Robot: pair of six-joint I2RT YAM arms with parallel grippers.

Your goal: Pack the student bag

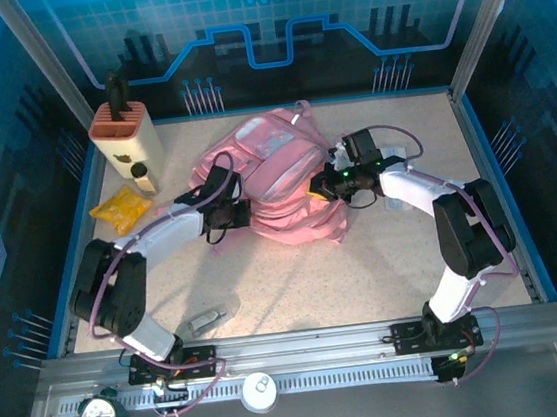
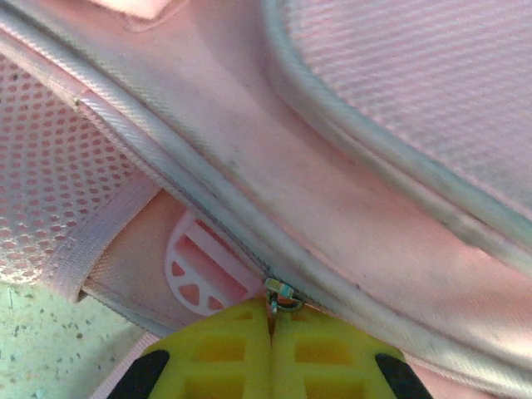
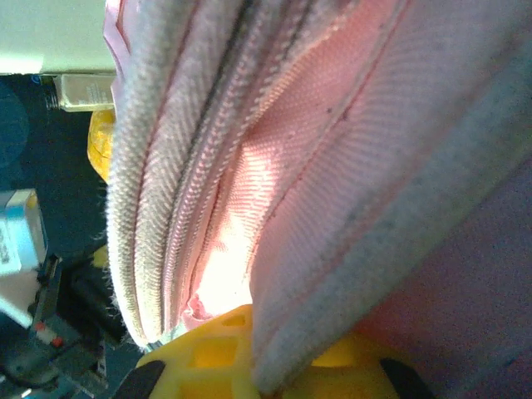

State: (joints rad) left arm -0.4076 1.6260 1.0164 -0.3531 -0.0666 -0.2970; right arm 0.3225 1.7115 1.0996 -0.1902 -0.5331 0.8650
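Fingers (image 2: 220, 353) of yellow, waffle-gridded plastic on our left gripper (image 2: 273, 320) press flat against each other, and we see a small metal zip pull (image 2: 281, 293) nipped at their tips. The right gripper (image 3: 266, 374) has the same two yellow fingers (image 3: 212, 353), clamped on a fold of the student bag (image 3: 332, 208), a grey-piped edge running between them. We count two grippers, four fingers, one bag, one zip pull. The bag is soft pink woven cloth with a honeycomb mesh panel (image 2: 50, 166), pale piping and ribbed zip tape (image 3: 199, 183). From above we find it slumped and lumpy at the middle of the speckled table (image 1: 366, 269), the left gripper touching its left side and the right gripper its right side, so the bag sits between the two pairs of fingers
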